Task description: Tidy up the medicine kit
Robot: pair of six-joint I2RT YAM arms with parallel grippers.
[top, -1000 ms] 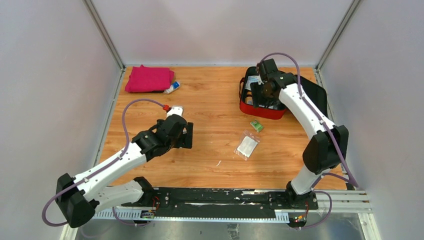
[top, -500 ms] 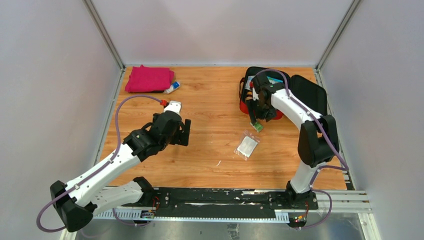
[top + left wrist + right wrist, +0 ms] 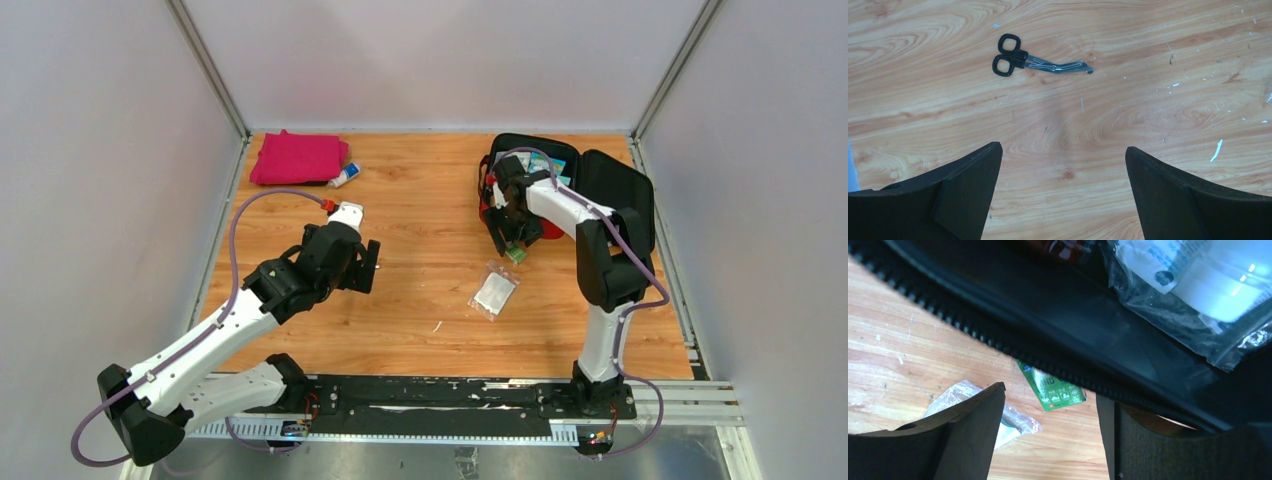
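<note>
The medicine kit (image 3: pixel 612 190), a red case with black lining, lies open at the back right. Its zipper edge (image 3: pixel 998 347) and bagged white items (image 3: pixel 1193 275) fill the right wrist view. My right gripper (image 3: pixel 507 238) is open and empty at the kit's front left edge, just above a green packet (image 3: pixel 514 252) on the table; the packet also shows between the jaws in the right wrist view (image 3: pixel 1053 387). A clear plastic bag (image 3: pixel 495 292) lies nearer. My left gripper (image 3: pixel 366 266) is open and empty above bare wood. Black-handled scissors (image 3: pixel 1033 61) lie ahead of it.
A folded pink cloth (image 3: pixel 298 157) lies at the back left with a small white tube (image 3: pixel 343 177) beside it. A white scrap (image 3: pixel 437 326) lies near the table's middle front. Grey walls close in the left, back and right sides.
My right gripper has come out of the kit and down to its front left edge, over the green packet. My left arm has shifted slightly left.
</note>
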